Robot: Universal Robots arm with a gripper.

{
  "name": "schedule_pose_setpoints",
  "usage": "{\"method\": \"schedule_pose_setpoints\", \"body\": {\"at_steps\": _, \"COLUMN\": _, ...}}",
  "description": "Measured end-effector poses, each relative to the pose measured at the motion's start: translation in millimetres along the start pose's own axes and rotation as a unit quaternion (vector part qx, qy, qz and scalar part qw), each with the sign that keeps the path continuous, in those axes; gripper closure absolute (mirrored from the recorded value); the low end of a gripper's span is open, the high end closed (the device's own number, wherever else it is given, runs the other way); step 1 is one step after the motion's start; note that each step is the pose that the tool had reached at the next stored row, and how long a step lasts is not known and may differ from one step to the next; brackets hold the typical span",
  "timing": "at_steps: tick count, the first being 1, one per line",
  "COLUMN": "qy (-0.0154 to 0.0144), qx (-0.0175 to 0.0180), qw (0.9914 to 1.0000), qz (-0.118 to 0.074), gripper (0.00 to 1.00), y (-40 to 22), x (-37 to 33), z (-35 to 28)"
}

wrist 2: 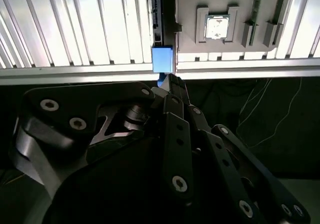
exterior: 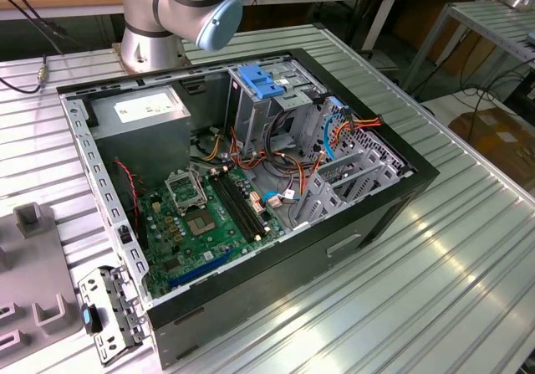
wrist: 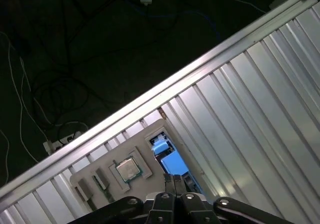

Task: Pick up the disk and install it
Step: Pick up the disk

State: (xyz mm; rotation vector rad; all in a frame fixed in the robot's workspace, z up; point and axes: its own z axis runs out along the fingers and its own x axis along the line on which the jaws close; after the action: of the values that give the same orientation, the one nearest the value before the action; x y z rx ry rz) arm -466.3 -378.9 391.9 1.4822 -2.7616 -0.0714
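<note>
Currently the tool point(wrist 2: 169, 83) hangs well above the blue end of the disk point(wrist 2: 162, 59). It is closed and grips nothing. The disk seems to stand on edge in a narrow slot of the grey fixture plate point(wrist 2: 190, 41), beside a processor chip point(wrist 2: 217, 27) nested in its own pocket. That plate lies on the ribbed counter point(wrist 2: 75, 28), close to its edge, with dark floor and loose cables beyond.

My worry is a hold on the plastic rail alone, or one off-centre. That could cock the disk so it binds in the slot or slips free, and this near the edge it could drop to the floor. In the exterior view, coloured wires point(exterior: 330, 140) crowd the drive cage point(exterior: 251, 115) inside the open computer case point(exterior: 334, 248); I judge they could snag the disk.
</note>
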Motion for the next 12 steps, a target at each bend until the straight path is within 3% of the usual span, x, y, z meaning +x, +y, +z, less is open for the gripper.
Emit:
{"method": "schedule_pose_setpoints", "body": {"at_steps": 3, "qy": 0.0013, "qx": -0.0003, "qw": 0.99944, "qz": -0.033, "gripper": 0.89, "y": 0.0, "x": 0.0, "z": 0.0}}
{"method": "schedule_pose_setpoints", "body": {"at_steps": 6, "qy": 0.0028, "qx": -0.0008, "qw": 0.99768, "qz": -0.068, "gripper": 0.89, "y": 0.0, "x": 0.0, "z": 0.1}}
{"method": "schedule_pose_setpoints", "body": {"at_steps": 9, "qy": 0.0044, "qx": -0.0015, "qw": 0.99442, "qz": -0.105, "gripper": 0.89, "y": 0.0, "x": 0.0, "z": 0.1}}
{"method": "schedule_pose_setpoints", "body": {"at_steps": 11, "qy": 0.0056, "qx": -0.0019, "qw": 0.99111, "qz": -0.133, "gripper": 0.89, "y": 0.0, "x": 0.0, "z": 0.2}}
{"method": "schedule_pose_setpoints", "body": {"at_steps": 12, "qy": 0.0064, "qx": -0.0022, "qw": 0.98865, "qz": -0.150, "gripper": 0.89, "y": 0.0, "x": 0.0, "z": 0.2}}
